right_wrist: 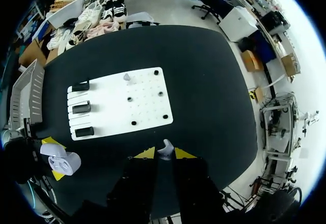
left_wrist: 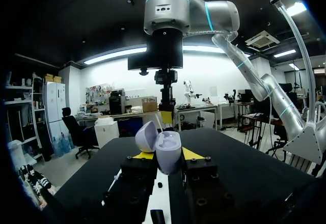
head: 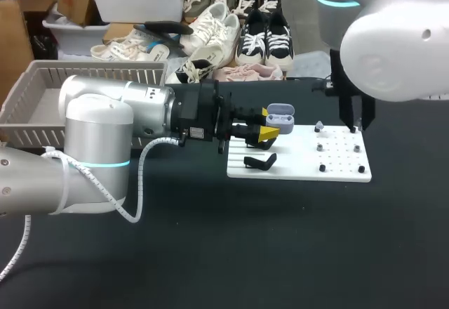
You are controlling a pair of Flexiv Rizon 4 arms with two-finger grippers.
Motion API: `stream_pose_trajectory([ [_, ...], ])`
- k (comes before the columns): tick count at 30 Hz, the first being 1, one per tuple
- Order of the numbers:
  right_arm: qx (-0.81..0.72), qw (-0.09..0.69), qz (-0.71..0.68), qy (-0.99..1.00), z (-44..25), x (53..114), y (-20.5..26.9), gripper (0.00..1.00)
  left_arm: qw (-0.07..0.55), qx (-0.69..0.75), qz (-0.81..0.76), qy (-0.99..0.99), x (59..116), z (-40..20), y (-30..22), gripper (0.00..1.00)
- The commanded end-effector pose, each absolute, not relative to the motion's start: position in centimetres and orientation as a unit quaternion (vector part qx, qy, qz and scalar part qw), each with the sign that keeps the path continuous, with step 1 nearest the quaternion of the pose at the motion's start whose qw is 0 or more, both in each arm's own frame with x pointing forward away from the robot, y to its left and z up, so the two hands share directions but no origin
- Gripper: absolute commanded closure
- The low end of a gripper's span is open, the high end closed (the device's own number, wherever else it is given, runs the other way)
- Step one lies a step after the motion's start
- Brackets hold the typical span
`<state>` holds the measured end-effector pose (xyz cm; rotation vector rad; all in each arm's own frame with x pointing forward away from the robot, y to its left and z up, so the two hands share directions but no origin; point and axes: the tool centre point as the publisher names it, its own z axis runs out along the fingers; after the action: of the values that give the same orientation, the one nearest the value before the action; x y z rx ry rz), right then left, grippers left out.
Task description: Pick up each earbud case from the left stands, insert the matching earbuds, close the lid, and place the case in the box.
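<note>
The open case (head: 280,117) is gripped between the fingers of the left gripper (head: 270,124), from two sides. It is held clear of the board (head: 295,160), over its far left corner, with the lid raised. An earbud (right_wrist: 164,148) is pinched between the yellow tips of the right gripper (right_wrist: 165,154), which hangs high over the board's right edge. The coming move is judged to be the insertion of this earbud. It turns on one relation: the case lies to the left of the right gripper and lower, well apart from it across the board. In the left wrist view the right arm's fingers are seen ahead of and above the open case, pointing down. The long axis of the case appears to run roughly along the board's far edge, with the sockets turned up, though it cannot be told whether either socket is filled. The right arm is the only free carrier, so the gap would have to be closed by it or by the case being brought under it. Three black stands (head: 259,161) are set along the board's left edge, all without cases. A second earbud (head: 318,126) rests near the far edge, among small black pegs (head: 323,168). Nothing is seen in the path between earbud and case. The box (head: 34,84) sits at the table's (head: 210,253) far left corner, behind the left arm.
</note>
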<state>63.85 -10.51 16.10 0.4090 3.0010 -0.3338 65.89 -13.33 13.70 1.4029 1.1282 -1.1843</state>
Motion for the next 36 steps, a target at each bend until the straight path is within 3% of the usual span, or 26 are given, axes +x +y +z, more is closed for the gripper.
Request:
stream_pose_trajectory([
  [1, 0.146, 0.046, -0.102, 0.983, 16.2, 63.7, -10.2, 1.00, 0.473, 0.574, -0.485, 0.460, 66.0, 13.7, -13.4, 1.00],
  [8, 0.154, 0.047, -0.100, 0.982, 16.2, 63.7, -10.1, 1.00, 0.473, 0.574, -0.485, 0.460, 66.0, 13.7, -13.4, 1.00],
  [9, 0.230, 0.071, -0.107, 0.965, 19.3, 63.4, -8.9, 1.00, 0.473, 0.574, -0.485, 0.460, 66.0, 13.7, -13.4, 1.00],
  [11, 0.237, 0.072, -0.097, 0.964, 20.5, 63.2, -8.3, 1.00, 0.473, 0.574, -0.485, 0.460, 66.0, 13.7, -13.4, 1.00],
  [36, 0.215, 0.066, -0.039, 0.974, 22.8, 61.7, -0.8, 1.00, 0.473, 0.574, -0.485, 0.460, 66.0, 13.7, -13.4, 1.00],
])
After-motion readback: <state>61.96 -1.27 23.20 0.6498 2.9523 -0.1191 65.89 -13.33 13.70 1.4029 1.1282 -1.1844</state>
